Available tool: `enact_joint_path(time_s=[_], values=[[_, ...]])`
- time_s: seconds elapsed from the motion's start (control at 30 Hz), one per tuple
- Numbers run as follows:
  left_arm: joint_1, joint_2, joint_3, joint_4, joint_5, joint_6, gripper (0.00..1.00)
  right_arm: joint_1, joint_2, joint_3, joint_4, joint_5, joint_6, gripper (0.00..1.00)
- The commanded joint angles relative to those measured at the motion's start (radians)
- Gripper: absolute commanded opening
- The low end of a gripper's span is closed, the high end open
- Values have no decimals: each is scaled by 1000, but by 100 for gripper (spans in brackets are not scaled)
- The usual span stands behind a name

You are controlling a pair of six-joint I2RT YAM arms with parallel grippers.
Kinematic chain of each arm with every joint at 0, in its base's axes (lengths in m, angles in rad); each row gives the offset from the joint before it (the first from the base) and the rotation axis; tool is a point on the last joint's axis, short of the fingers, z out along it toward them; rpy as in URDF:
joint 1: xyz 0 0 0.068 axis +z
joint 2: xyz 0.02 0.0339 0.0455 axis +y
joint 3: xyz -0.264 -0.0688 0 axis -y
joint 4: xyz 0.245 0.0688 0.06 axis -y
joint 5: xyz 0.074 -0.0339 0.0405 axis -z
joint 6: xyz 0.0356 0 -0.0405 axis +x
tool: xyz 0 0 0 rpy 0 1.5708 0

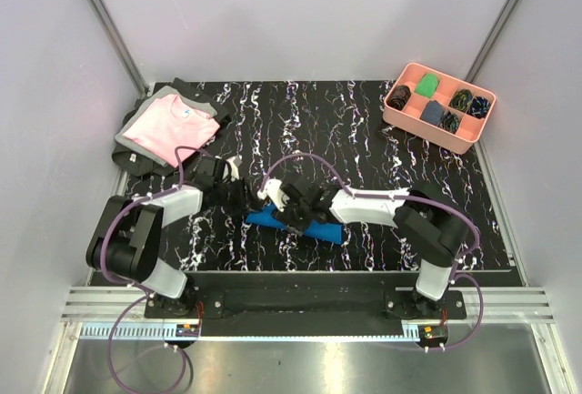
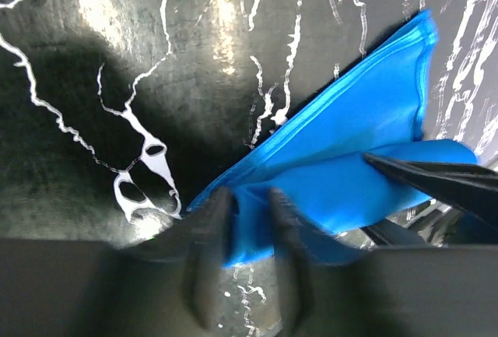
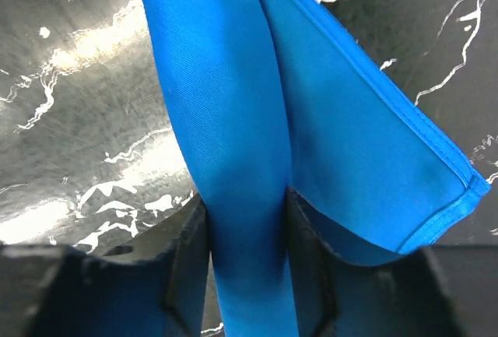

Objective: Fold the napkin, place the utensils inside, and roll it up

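The napkin [image 1: 314,228] is a shiny blue cloth rolled into a long bundle near the table's front middle. My right gripper [image 1: 291,210] sits over the roll. In the right wrist view the napkin [image 3: 226,119] runs straight between the jaws, and my right gripper [image 3: 247,236] is closing on it, still partly open. My left gripper [image 1: 244,196] is at the roll's left end. In the left wrist view the napkin [image 2: 350,158] has its end lying between the parted, blurred fingers of my left gripper [image 2: 247,228], which is open. The utensils are hidden.
A folded pink shirt [image 1: 171,127] lies at the back left. A salmon compartment tray [image 1: 393,114] holding small cloth bundles stands at the back right. The black marbled table [image 1: 409,176] is ringed by white walls.
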Motion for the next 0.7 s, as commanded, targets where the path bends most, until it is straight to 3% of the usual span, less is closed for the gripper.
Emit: enact_joint_path(time_s=[0.0, 0.1, 0.17, 0.3, 0.67], values=[[9, -101, 1, -37, -83, 12, 57, -64, 61, 3, -83, -303, 64, 42], [15, -171, -13, -37, -134, 4, 74, -104, 96, 13, -106, -450, 89, 40], [17, -205, -21, -37, -169, 7, 78, -126, 116, 21, -114, -526, 101, 39], [18, -270, -55, -32, -183, 16, 80, -190, 191, 50, -114, -727, 148, 37], [17, -392, -197, 41, -116, -22, 78, -291, 351, 162, -145, -945, 210, 35]])
